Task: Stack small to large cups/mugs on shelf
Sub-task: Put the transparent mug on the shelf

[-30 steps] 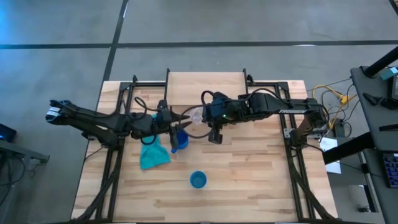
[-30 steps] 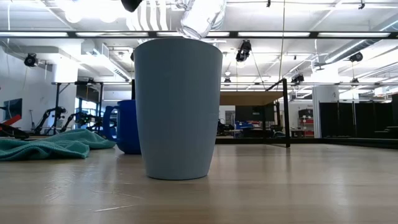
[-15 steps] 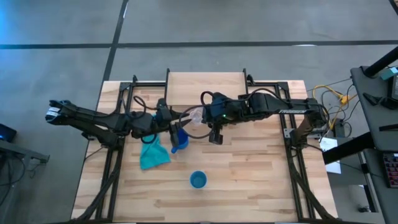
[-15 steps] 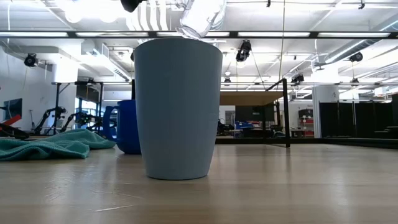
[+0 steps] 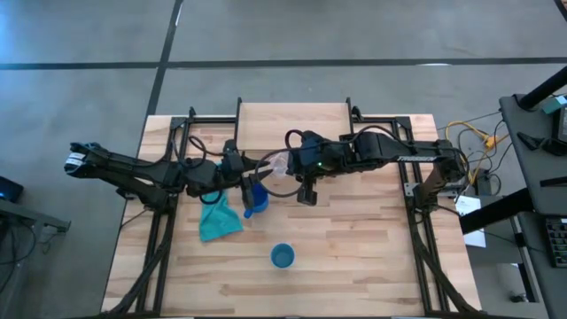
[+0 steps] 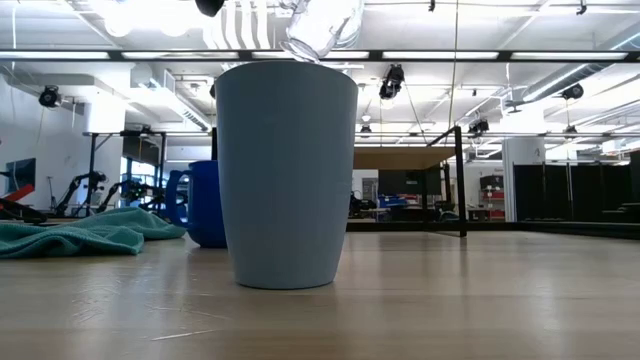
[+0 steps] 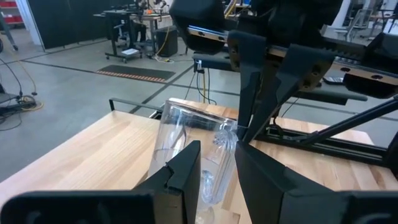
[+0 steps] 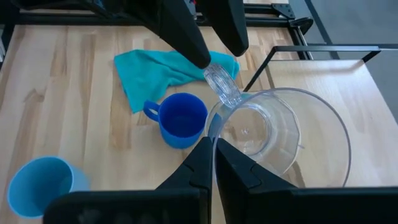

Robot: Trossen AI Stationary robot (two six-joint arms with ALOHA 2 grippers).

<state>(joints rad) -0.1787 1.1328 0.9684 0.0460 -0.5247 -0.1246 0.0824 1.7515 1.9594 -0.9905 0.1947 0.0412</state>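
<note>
Two grippers at one vessel: clear glass cup [image 5: 277, 164] held in the air by the right one, well above the table [image 5: 372, 257], tilted off upright in the low view.

Left gripper [image 7: 217, 146] part open at the cup's handle, not yet closed on it; right gripper [image 8: 213, 140] pinched shut on the rim, one finger inside the mouth and one outside. Reads as a hand-over mid-air, with the left hold not taken yet.

Key relation for the coming move: shelf [image 5: 292, 120] just beyond the cup, toward the far edge of the table, nothing between the two. Mouth of the cup turned toward the right wrist, handle toward the left arm, so long axis roughly along the line joining the two arms rather than pointing at the shelf. Both arms about equally near the shelf. Likely need: a left grip, one release, then a righting of the cup before setting down.

Dark blue mug [image 5: 257, 197] on the table, just on the near side of the grippers, beside the teal cloth [image 5: 217, 221]. Lighter blue cup [image 5: 282, 257] upright and well apart from both, toward the near edge. Nothing on the shelf as yet
</note>
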